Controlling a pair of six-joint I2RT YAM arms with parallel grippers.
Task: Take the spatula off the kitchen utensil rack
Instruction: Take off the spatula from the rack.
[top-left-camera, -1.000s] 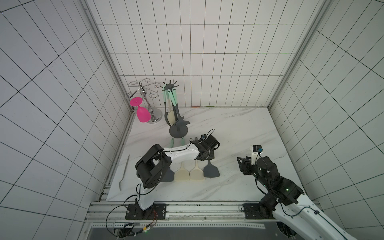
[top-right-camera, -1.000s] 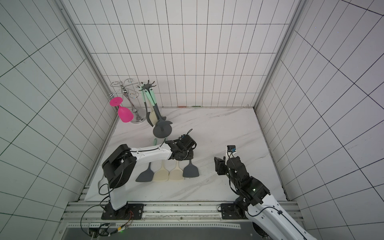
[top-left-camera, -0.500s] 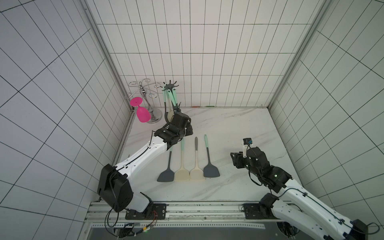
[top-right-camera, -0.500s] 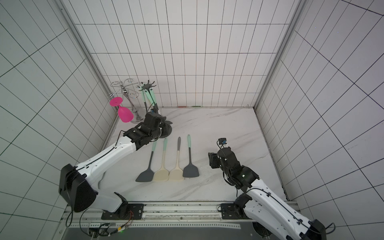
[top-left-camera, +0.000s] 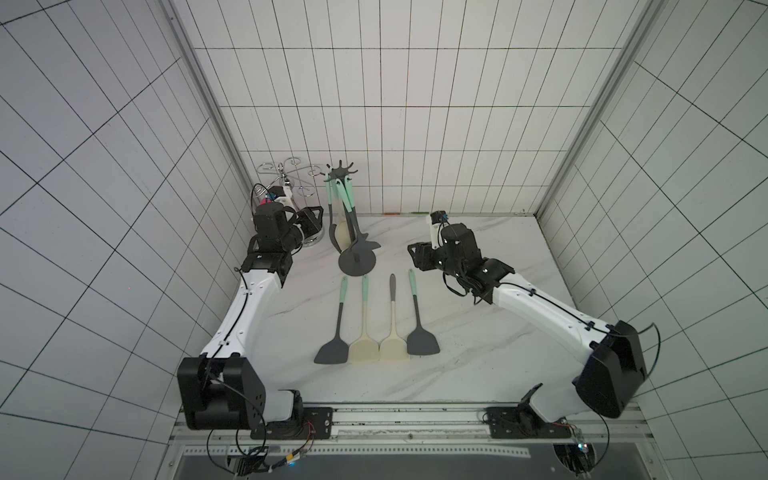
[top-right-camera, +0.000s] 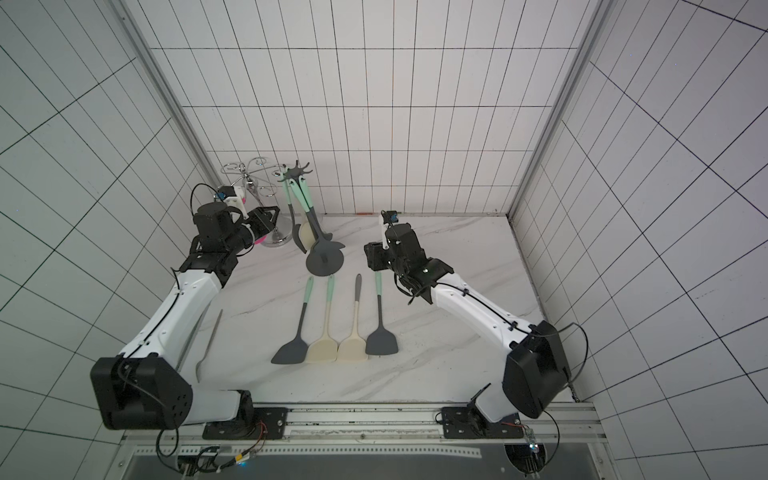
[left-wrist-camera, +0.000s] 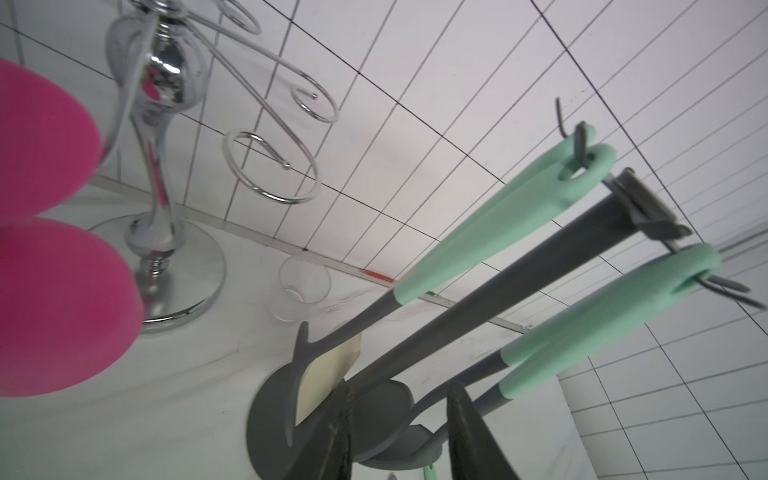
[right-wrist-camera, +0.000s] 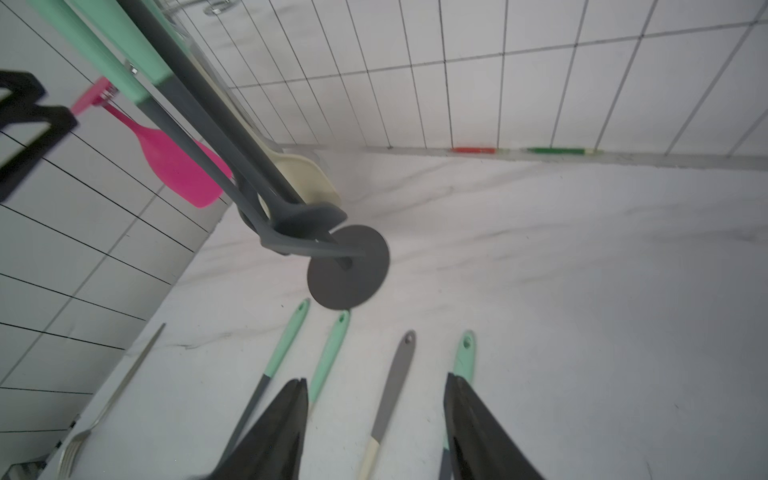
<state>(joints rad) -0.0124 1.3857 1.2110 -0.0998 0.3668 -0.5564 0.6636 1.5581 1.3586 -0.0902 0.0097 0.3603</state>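
1. My left arm has swung away from the four spatulas on the table (top-left-camera: 363, 353) and across to the kitchen utensil rack (top-left-camera: 356, 266).
2. My left gripper (top-left-camera: 316, 222) sits beside the rack, part-open and empty. My right gripper (top-left-camera: 415, 259) is also open and empty.
3. I judge the reach nearly done and the grasp not yet begun.
4. The spatula (left-wrist-camera: 498, 216) hangs by its mint handle from a top hook, its head down near the base.

Table (top-left-camera: 478, 332): four spatulas (top-left-camera: 364, 353), fork (top-right-camera: 210, 336), kitchen utensil rack (top-left-camera: 356, 262), chrome holder (top-right-camera: 279, 237).

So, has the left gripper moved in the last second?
Yes. The left gripper went from above the four spatulas lying on the table back toward the wall, and is now near the kitchen utensil rack.
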